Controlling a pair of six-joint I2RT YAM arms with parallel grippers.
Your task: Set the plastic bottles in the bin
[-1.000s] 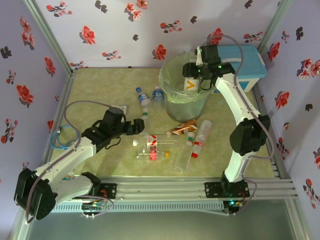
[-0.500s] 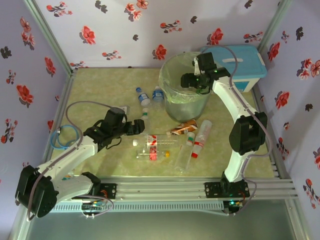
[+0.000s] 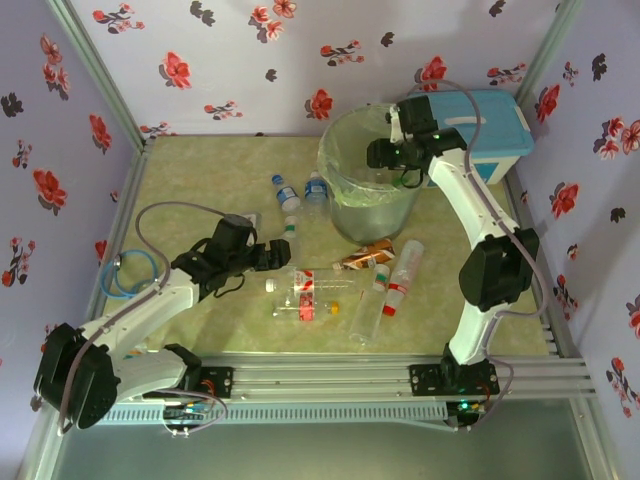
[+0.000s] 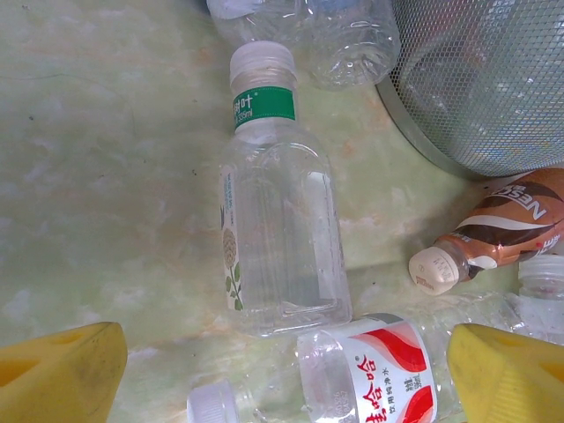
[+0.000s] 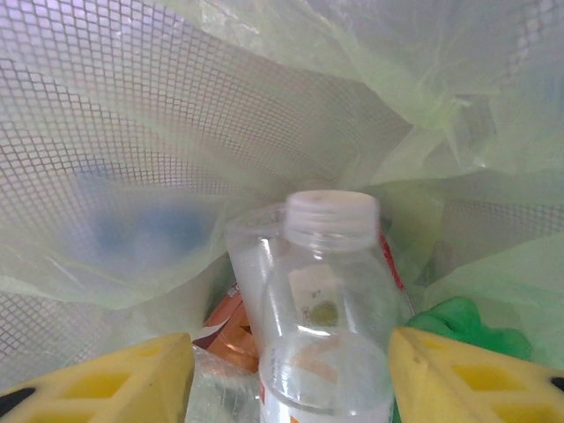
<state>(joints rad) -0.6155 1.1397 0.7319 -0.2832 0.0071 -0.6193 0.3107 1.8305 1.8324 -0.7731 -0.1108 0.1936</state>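
My right gripper (image 3: 385, 155) hangs over the bin (image 3: 335, 185), a round mesh bucket lined with a pale green bag (image 5: 264, 106). In the right wrist view its yellow fingers stand apart (image 5: 286, 357). Below them a clear white-capped bottle (image 5: 326, 291) lies on other bottles, with a gap on its left side. My left gripper (image 3: 275, 257) is wide open low over the table (image 4: 282, 388), and a red-labelled clear bottle (image 4: 370, 374) lies between its fingers. A green-banded bottle (image 4: 278, 238) lies just beyond, and a brown bottle (image 4: 502, 229) lies to the right by the bin wall (image 4: 493, 79).
Several more bottles lie on the table: two blue-labelled ones (image 3: 285, 192) left of the bin, and clear ones (image 3: 405, 265) at its front. A white box with a light-blue lid (image 3: 490, 135) stands behind the right arm. A blue cable coil (image 3: 125, 275) lies at the left edge.
A second ago my right gripper held an orange-labelled bottle over the bin; it has let go, and the bottle is no longer in its jaws. The left gripper has crept slightly toward the red-labelled bottle.
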